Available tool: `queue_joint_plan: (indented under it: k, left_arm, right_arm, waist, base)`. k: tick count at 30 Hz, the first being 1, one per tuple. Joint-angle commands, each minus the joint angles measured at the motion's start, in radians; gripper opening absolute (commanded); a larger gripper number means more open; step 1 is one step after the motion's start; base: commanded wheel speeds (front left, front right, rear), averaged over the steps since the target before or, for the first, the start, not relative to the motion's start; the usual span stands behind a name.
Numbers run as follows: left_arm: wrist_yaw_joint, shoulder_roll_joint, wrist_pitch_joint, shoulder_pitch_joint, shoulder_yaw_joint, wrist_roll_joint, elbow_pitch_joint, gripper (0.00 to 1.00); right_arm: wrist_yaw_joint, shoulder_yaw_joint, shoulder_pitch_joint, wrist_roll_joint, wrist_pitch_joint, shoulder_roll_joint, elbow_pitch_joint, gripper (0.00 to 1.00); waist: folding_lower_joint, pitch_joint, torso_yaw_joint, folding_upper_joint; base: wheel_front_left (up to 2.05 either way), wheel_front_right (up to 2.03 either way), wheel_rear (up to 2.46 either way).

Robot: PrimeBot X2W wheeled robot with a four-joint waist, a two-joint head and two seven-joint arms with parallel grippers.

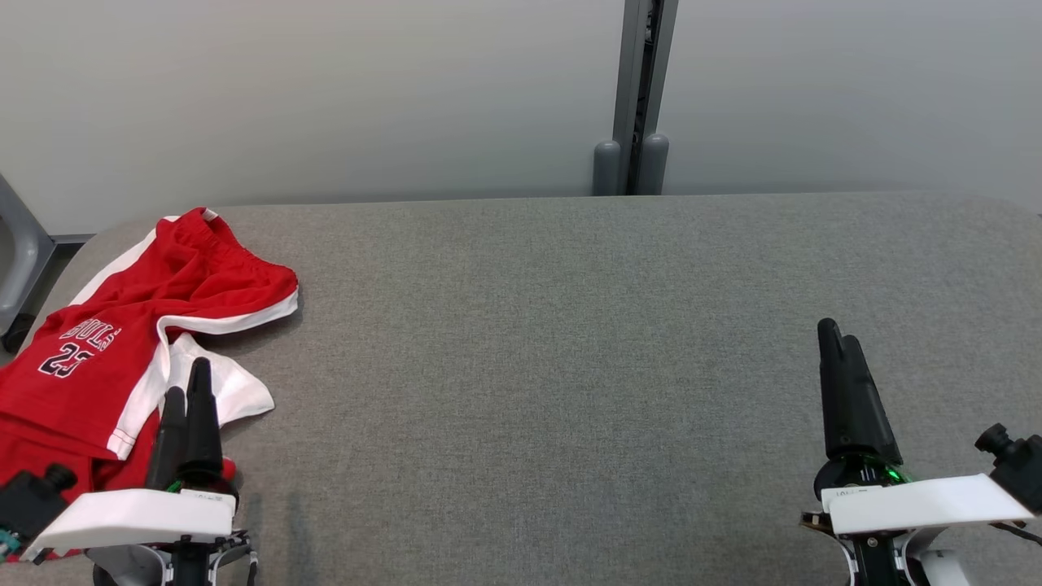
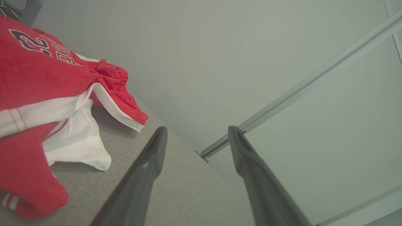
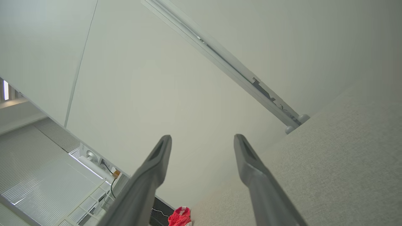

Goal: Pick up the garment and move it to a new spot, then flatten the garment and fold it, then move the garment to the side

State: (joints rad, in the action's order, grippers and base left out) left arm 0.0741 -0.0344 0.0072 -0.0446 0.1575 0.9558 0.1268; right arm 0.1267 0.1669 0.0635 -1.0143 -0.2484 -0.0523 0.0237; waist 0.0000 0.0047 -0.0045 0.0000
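The garment (image 1: 122, 334) is a red pair of basketball shorts with white side stripes and dark lettering, lying rumpled at the far left of the grey table (image 1: 570, 366). A white flap of it sticks out toward the middle. My left gripper (image 1: 186, 381) hovers over the garment's near right edge, open and empty. In the left wrist view the garment (image 2: 40, 81) lies to the left of the gripper (image 2: 196, 133), apart from its fingers. My right gripper (image 1: 838, 330) stands open and empty at the table's right side. A small red patch of the garment (image 3: 180, 216) shows in the right wrist view under the open gripper (image 3: 202, 141).
A pale wall with a grey vertical post (image 1: 639, 98) runs behind the table's far edge. A grey frame part (image 1: 20, 252) stands off the table's left corner. The wide grey fabric surface stretches between the two grippers.
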Motion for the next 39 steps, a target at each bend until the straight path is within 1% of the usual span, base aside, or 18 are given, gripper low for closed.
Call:
queue_joint_plan:
  k: [1, 9, 20, 21, 22, 26, 29, 39]
  left_arm:
    - [-0.006, -0.011, -0.012, -0.019, -0.011, -0.032, -0.010, 1.00]
    - [-0.028, -0.012, -0.055, -0.023, -0.055, -0.177, -0.007, 1.00]
    - [-0.057, -0.013, -0.108, -0.023, -0.105, -0.376, 0.017, 1.00]
    - [-0.061, -0.014, -0.114, -0.023, -0.107, -0.402, 0.019, 1.00]
    - [-0.061, -0.014, -0.114, -0.023, -0.107, -0.402, 0.019, 1.00]
    - [-0.083, -0.014, -0.131, -0.027, -0.118, -0.500, 0.023, 1.00]
    - [-0.092, -0.014, -0.145, -0.029, -0.125, -0.540, 0.024, 1.00]
    - [-0.092, -0.016, -0.186, -0.025, -0.164, -0.638, 0.033, 1.00]
  right_arm:
    - [0.005, -0.009, 0.026, 0.038, -0.007, -0.011, -0.007, 1.00]
    - [0.005, -0.043, 0.038, 0.214, -0.009, -0.022, 0.017, 1.00]
    - [0.006, -0.079, 0.062, 0.446, -0.011, -0.029, 0.101, 1.00]
    - [0.005, -0.082, 0.062, 0.462, -0.011, -0.028, 0.104, 1.00]
    - [0.005, -0.082, 0.062, 0.462, -0.011, -0.028, 0.104, 1.00]
    - [0.005, -0.087, 0.065, 0.531, -0.011, -0.028, 0.127, 1.00]
    - [0.005, -0.091, 0.073, 0.582, -0.010, -0.028, 0.139, 1.00]
    - [0.006, -0.106, 0.086, 0.693, -0.012, -0.021, 0.172, 1.00]
  waist:
    - [0.0000, 0.000, 0.000, 0.0000]
    - [0.0000, 0.005, -0.002, 0.0000]
    - [0.0000, 0.003, -0.005, 0.0000]
    - [0.0000, 0.003, -0.004, 0.0000]
    - [0.0000, 0.003, -0.004, 0.0000]
    - [0.0000, 0.002, -0.003, 0.0000]
    - [0.0000, 0.001, -0.002, 0.0000]
    - [0.0000, -0.005, 0.002, 0.0000]
  base:
    - [0.00, 0.00, 0.00]
    - [0.00, 0.00, 0.00]
    - [0.00, 0.00, 0.00]
    - [0.00, 0.00, 0.00]
    - [0.00, 0.00, 0.00]
    - [0.00, 0.00, 0.00]
    - [0.00, 0.00, 0.00]
    - [0.00, 0.00, 0.00]
